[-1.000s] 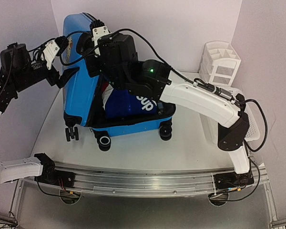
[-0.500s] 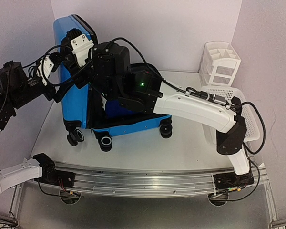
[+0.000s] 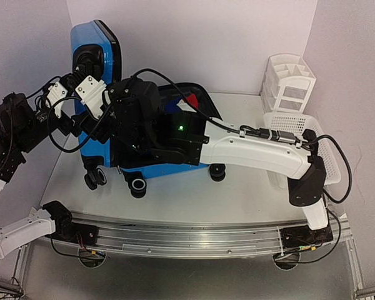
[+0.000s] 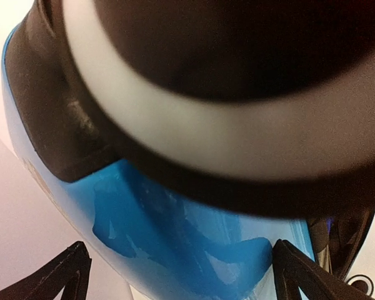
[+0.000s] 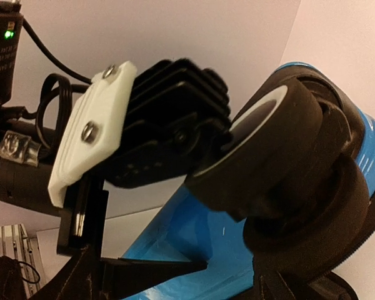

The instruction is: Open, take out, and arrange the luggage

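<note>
Standing open, the luggage [image 3: 87, 40] is not yet unpacked; left tool [image 4: 178, 262] is spread wide, empty; right tool [image 5: 175, 284] unclear.

Top camera overhead, rearward — both wrist cameras tight on luggage wheel [image 5: 281, 150].

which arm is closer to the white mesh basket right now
Right. The right arm passes right beside the white mesh basket at its elbow; the left arm is far off on the other side, by the luggage.
</note>
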Robot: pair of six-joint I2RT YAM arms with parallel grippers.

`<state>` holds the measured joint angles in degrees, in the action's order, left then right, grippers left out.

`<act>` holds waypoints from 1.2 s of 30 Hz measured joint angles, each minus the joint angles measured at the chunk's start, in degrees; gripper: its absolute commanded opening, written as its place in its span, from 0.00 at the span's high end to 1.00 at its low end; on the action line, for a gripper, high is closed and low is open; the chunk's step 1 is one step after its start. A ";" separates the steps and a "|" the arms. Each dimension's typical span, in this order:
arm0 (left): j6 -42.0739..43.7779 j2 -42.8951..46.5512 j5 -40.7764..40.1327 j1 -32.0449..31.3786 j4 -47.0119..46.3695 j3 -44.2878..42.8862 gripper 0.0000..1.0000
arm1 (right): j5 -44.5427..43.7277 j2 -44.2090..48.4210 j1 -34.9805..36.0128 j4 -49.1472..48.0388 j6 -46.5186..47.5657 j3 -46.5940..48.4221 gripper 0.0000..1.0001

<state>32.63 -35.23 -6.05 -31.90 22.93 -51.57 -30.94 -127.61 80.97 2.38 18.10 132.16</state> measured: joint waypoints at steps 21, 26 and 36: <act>3.72 -3.67 -21.18 1.13 -11.80 5.08 0.00 | 22.33 13.21 -10.51 8.33 -16.07 -21.43 0.29; 8.00 -3.99 -23.60 4.07 -14.61 6.21 0.00 | 33.17 17.82 -16.19 8.74 -17.03 -28.28 0.34; 11.94 -9.65 -23.36 12.78 -18.78 6.15 0.00 | 48.69 30.26 -27.15 9.24 -22.34 -41.18 0.43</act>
<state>44.58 -44.88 -29.41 -19.12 4.15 -45.42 17.75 -97.35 53.83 11.63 -4.24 90.99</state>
